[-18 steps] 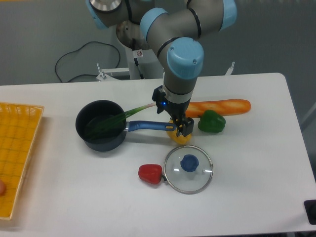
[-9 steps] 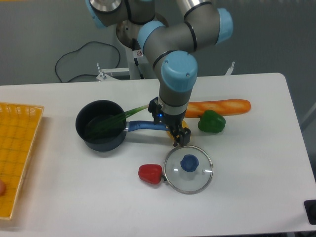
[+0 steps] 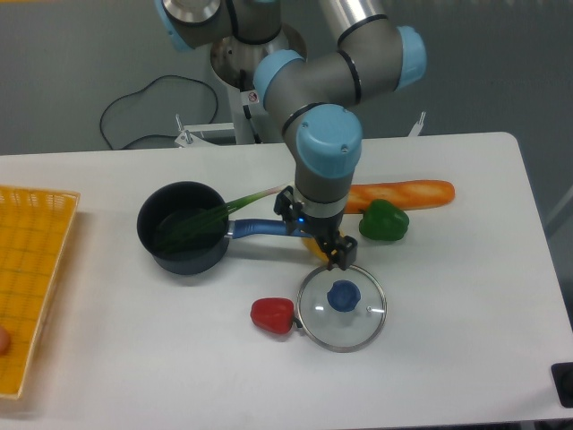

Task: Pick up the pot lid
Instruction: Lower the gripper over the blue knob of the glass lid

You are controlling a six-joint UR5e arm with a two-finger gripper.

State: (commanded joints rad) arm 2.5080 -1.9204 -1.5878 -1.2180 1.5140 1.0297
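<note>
Hovering with the tool (image 3: 313, 233) spread wide behind the glass pot lid (image 3: 338, 333), lying on the white worktop (image 3: 170, 358) beside the red pepper (image 3: 271, 315); risking striking the rim or pinching the yellow item (image 3: 316, 250), missing the blue knob (image 3: 344, 296), by descending too far back.

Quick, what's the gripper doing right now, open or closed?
Gripper: open, its fingers spread apart, with no grip on the pot lid.
</note>
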